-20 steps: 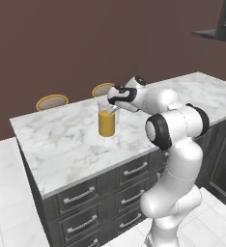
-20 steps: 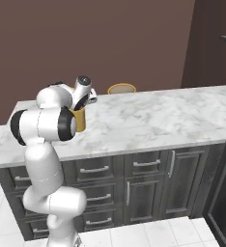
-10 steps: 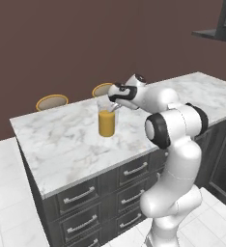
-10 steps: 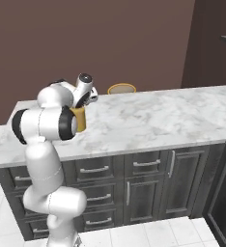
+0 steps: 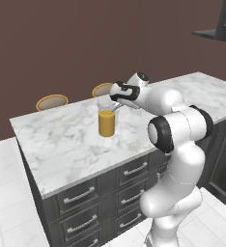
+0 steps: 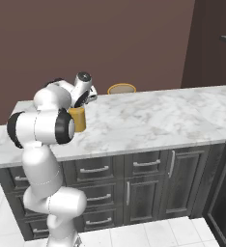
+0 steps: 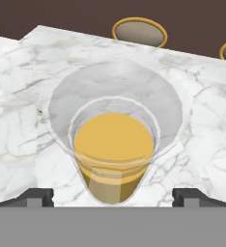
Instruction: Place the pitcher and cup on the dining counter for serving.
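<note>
The pitcher, a clear cylinder with orange liquid, stands upright on the white marble dining counter. My gripper hovers at its rim from the right, jaws spread wide on either side of the glass. From the hand view I look down into the pitcher; my gripper is open, with its fingertips far apart and clear of the walls. My own arm partly covers the pitcher in the right base view, where the gripper is just above it. The cup is out of view.
Two round tan-rimmed stools stand behind the counter's far edge against a brown wall. Dark grey drawers run below the top. The marble continues right toward a corner section. A dark cabinet hangs at the upper right.
The jaws have spread wide and let go of the pitcher, which stays standing where it was on the counter. The arm has barely moved.
</note>
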You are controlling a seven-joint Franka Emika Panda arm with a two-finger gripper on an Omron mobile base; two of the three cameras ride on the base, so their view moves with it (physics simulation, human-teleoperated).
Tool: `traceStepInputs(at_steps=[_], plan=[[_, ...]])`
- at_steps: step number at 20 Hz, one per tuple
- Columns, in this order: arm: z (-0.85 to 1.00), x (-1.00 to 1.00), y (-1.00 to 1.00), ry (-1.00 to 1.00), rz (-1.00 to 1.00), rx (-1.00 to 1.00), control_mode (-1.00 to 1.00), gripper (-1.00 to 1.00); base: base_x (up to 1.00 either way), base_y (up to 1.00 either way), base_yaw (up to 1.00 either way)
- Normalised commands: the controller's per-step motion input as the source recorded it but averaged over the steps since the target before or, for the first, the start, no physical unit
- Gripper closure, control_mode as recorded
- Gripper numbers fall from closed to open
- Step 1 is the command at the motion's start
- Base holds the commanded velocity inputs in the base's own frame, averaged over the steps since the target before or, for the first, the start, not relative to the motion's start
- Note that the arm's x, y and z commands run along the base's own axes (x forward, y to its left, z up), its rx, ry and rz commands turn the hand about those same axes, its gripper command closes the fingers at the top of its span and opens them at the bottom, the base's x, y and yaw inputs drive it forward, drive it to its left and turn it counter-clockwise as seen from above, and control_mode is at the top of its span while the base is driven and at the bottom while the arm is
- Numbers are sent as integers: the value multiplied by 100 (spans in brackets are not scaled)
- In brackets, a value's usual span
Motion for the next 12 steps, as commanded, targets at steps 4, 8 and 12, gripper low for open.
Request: traceStepInputs(at_steps=[4, 8, 12], plan=[[40, -38, -2, -1, -1, 0, -100, -100, 0, 0, 0], [48, -77, -6, 0, -1, 0, -100, -100, 0, 0, 0], [42, -99, -7, 0, -3, 0, -100, -100, 0, 0, 0]])
